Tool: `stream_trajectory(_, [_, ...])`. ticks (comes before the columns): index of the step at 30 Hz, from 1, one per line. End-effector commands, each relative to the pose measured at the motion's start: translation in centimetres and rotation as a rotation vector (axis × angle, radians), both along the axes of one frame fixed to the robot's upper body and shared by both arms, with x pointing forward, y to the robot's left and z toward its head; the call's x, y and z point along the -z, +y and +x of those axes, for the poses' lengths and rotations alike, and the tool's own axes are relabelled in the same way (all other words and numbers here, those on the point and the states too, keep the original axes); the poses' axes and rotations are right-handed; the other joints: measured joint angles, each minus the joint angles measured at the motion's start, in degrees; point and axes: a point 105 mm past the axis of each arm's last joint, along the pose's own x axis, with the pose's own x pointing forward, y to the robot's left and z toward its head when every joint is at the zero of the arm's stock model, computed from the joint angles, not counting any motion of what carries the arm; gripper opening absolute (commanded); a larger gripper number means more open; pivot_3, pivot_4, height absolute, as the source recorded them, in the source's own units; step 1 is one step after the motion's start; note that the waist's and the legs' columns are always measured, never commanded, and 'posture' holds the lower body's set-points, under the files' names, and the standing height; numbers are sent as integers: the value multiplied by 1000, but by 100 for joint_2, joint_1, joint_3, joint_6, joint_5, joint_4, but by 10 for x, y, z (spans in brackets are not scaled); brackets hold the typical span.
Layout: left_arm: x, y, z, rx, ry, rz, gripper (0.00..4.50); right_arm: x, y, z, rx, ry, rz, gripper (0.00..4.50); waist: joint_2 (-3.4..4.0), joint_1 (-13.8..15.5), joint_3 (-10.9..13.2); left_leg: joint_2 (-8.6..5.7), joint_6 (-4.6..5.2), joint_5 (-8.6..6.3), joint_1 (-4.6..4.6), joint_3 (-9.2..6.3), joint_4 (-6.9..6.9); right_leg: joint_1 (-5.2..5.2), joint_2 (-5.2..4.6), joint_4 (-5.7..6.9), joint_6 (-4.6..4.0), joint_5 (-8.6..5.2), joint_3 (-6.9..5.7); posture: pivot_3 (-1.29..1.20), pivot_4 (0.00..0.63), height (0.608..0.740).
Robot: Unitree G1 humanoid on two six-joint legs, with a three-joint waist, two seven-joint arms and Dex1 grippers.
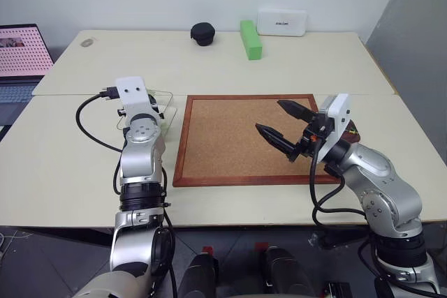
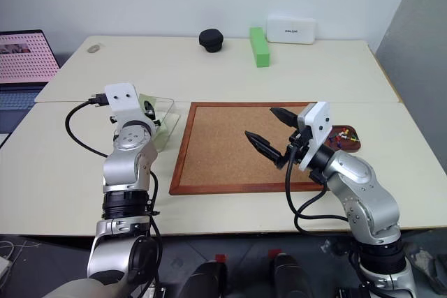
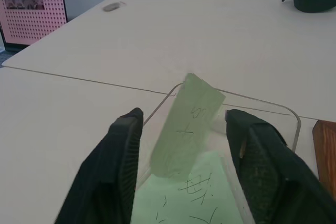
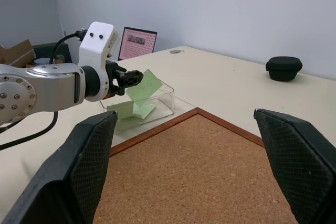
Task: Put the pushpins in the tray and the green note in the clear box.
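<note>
My left gripper point(image 3: 184, 119) is open above the clear box point(image 3: 290, 116), which sits on the table left of the corkboard. A pale green note point(image 3: 189, 124) with handwriting stands tilted in the gap between its fingers, over the box, with neither finger closed on it. A second green sheet point(image 3: 197, 198) lies flat on the box floor. From the right wrist view the tilted green note point(image 4: 143, 83) shows just off the left gripper point(image 4: 128, 77). My right gripper point(image 1: 269, 115) hangs open and empty over the corkboard's right half. The brown tray point(image 2: 353, 146) with coloured pushpins point(image 2: 341, 135) lies right of the board, behind the right wrist.
The wood-framed corkboard point(image 1: 237, 137) fills the table's middle. At the far edge stand a bright green block point(image 1: 251, 38), a black round case point(image 1: 203, 33) and a white device point(image 1: 281, 22). A laptop point(image 1: 21, 54) sits at the far left.
</note>
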Motion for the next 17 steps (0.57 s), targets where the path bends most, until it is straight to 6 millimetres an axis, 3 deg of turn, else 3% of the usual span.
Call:
stream_trajectory(1, [-20,-13,0,71,-80,22,3560,-6,-6,5,66,-35,7,4423,0,0,0,0,0,0,0,0,0,0,0,0,0,0,0,0,150,740])
stream_trajectory(4, [-21,-52,2,301,-128,-22,4174,0,-15,15,198,-47,-11,4423,0,3,0,0,0,0,0,1,0,0,0,1,0,0,0,0,150,740])
stream_trajectory(5, [-21,-73,0,422,-144,-30,4174,1,-20,20,256,-43,-3,4423,0,3,0,0,-1,0,0,1,0,0,-1,0,0,0,1,0,150,740])
stream_trajectory(7, [-19,-95,-7,558,-159,-13,4174,7,-27,29,359,-32,-21,4423,0,5,0,0,-2,1,-1,2,0,0,-1,-1,-3,1,2,0,150,740])
stream_trajectory(12, [18,-107,-23,624,-86,-61,4174,39,-37,43,566,75,-60,4423,1,-23,-1,2,-3,1,4,9,-2,-1,-1,1,-12,6,10,0,150,740])
stream_trajectory(17, [33,-110,-32,633,-51,-60,4174,53,-39,44,641,130,-42,4423,1,-28,-1,7,-2,1,10,9,-2,-3,8,12,-5,-1,13,0,150,740])
